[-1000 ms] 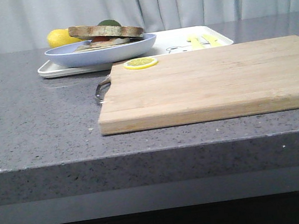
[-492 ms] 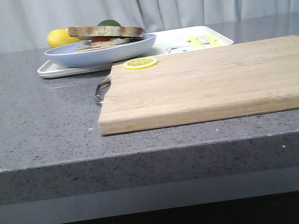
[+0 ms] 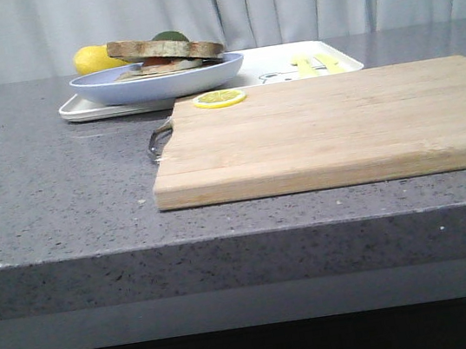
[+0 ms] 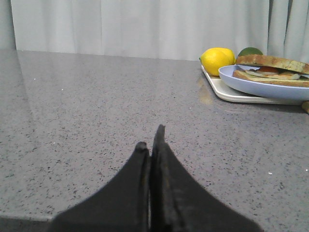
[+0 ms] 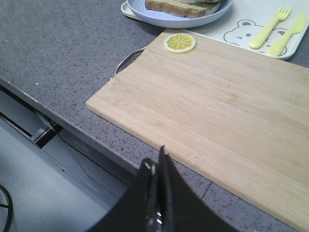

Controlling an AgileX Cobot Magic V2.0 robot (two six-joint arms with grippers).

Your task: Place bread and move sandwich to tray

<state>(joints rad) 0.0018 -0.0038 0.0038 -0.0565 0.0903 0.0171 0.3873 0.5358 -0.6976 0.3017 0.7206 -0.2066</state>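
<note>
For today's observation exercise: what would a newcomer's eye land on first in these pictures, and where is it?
Probably the big wooden cutting board in the foreground, with a lemon slice at its far left corner. Next, the sandwich on the pale-blue plate, resting on the white tray behind the board.

Low front view, two wrist views, all sharing blue plate [image 3: 158,80]

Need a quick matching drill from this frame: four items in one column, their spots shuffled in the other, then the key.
1. sandwich
2. lemon slice
3. yellow fork
4. whole lemon

A. on the wooden cutting board's far corner
B. directly on the white tray, beside the bear print
C. behind the plate
D. on the pale-blue plate

Pairs: 1-D, 2-A, 3-B, 4-C
</note>
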